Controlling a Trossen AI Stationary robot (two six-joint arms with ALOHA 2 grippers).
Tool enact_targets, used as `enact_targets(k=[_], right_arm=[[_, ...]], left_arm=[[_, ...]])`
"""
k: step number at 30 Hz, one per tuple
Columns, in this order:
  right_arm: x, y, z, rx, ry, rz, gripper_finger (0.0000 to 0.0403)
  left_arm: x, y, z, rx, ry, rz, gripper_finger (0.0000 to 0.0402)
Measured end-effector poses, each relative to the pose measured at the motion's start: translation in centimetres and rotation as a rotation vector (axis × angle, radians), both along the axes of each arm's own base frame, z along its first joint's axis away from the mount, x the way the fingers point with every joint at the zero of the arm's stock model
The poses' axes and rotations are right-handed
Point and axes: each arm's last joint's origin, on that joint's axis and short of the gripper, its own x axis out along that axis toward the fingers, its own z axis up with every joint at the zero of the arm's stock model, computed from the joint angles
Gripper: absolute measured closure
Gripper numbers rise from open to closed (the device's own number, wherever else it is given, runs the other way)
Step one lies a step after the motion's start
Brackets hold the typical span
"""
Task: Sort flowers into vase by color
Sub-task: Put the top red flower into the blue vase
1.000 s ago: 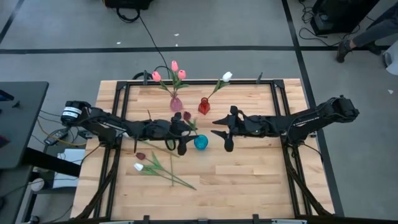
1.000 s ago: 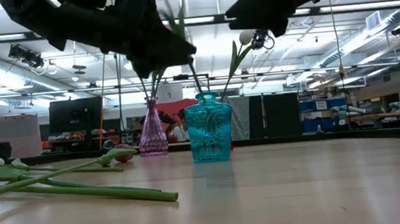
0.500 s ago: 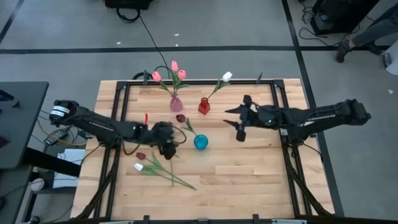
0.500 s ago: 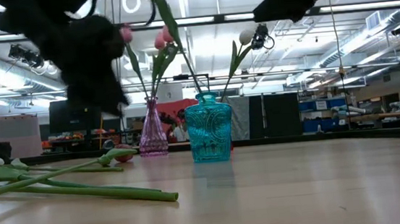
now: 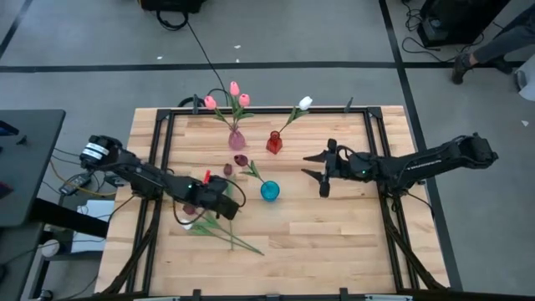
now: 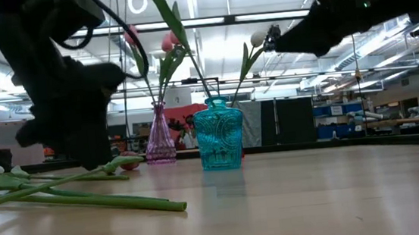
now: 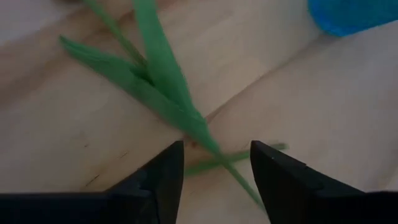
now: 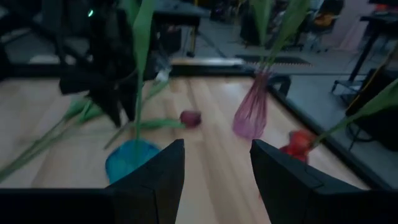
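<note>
Left claw (image 5: 219,203), open and empty, has dropped low over the flowers (image 5: 219,230) lying on the worktop (image 5: 334,242), so it looks ready to grab one, while the right claw (image 5: 323,176) waits half open, holding nothing.

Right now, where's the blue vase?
High view: the blue vase stands mid-table, nearer the camera than the red vase, one maroon tulip in it.
</note>
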Motion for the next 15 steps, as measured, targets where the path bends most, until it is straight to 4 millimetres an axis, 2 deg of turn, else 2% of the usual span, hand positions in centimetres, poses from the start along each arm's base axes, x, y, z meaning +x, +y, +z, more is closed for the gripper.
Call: enact_targets(k=[4,10,12,15], right_arm=[[0.1,0.1,-1.0,-0.003,0.046,0.016,0.0208],[0.1,0.2,-1.1,-0.037,0.06,0.058,0.0208],[0.2,0.2,-1.0,-0.051,0.053,0.066,0.0208],[0.1,0.2,-1.0,-0.056,0.058,0.062,0.0208]], left_arm=[[0.6,-0.1,-1.1,-0.011,0.007,0.046,0.0228],[1.7,-0.4,-1.9,0.024,0.052,0.059,0.0254],[2.0,-0.5,-1.8,0.046,0.093,0.043,0.0277],[2.3,-0.6,-1.3,0.089,0.147,0.01,0.0337]])
